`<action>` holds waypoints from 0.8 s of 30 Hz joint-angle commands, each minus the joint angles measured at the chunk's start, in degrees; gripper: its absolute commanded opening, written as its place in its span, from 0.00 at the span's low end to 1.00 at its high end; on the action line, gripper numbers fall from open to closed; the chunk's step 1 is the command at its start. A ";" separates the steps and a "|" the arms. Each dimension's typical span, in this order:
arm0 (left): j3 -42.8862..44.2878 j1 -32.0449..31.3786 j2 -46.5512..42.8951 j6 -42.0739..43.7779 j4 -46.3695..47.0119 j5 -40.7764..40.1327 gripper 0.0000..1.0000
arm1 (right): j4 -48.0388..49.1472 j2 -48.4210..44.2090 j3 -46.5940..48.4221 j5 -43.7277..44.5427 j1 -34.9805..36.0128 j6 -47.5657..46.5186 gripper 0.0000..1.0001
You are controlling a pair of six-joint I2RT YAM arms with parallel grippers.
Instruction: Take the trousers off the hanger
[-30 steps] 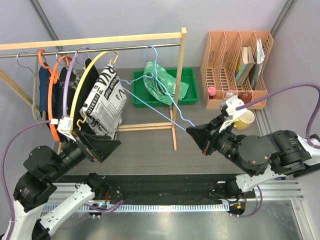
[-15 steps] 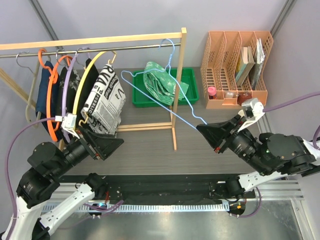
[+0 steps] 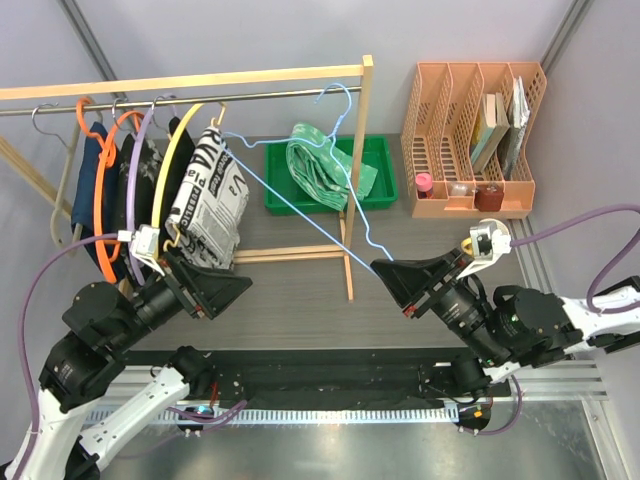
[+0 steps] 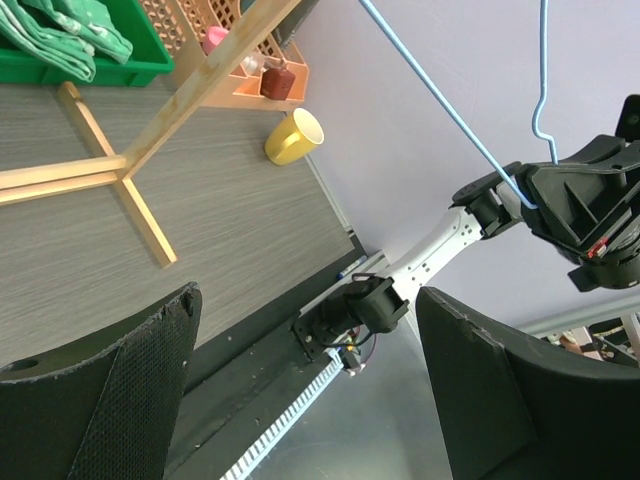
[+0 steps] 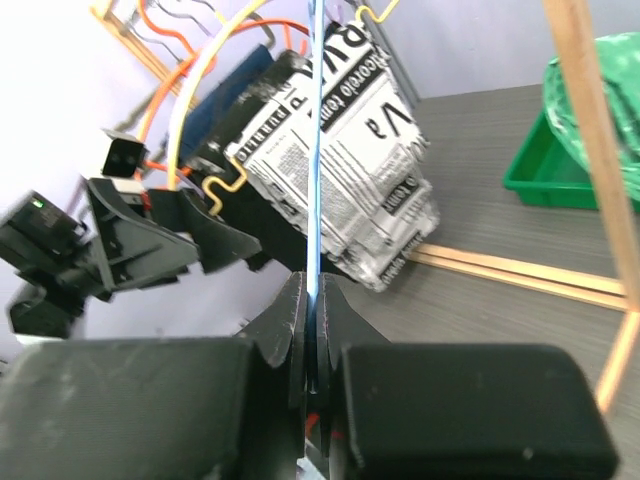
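The right gripper [image 3: 386, 268] pinches the hanger [image 5: 316, 130] (fingers tight on its wire). Its long axis slants far-left toward the newspaper-print garment [image 3: 205, 205], and the hook points toward the rail [image 3: 270, 95]. The trousers [image 3: 318, 170] seemingly lie in the green tray [image 3: 382, 192]. The left gripper [image 4: 305, 390] gapes, empty.

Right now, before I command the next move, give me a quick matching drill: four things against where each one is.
Things:
1 trousers
2 light blue hanger
3 yellow mug
4 newspaper-print garment

Places:
A hanging from the rail
B pinched in the right end effector
C in the green tray
D on the table

Pairs: 1-C, 2-B, 3-D, 4-A
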 commanded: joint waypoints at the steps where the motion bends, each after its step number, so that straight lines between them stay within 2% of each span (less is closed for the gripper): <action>1: -0.13 -0.08 0.13 -0.40 2.55 1.48 0.87 | 21.55 1.37 -3.54 1.31 0.25 -1.69 0.01; 5: -0.13 -0.08 -0.83 -0.40 2.19 1.22 0.87 | 32.52 1.29 -6.70 0.44 0.25 -2.75 0.01; 13: 0.05 -0.08 -2.41 0.31 0.52 0.52 0.87 | 46.86 3.30 -11.10 2.19 0.25 -2.14 0.01; 24: 1.19 -0.08 -3.91 0.83 -1.32 0.96 0.87 | 57.16 9.45 -10.23 3.95 0.25 -4.24 0.01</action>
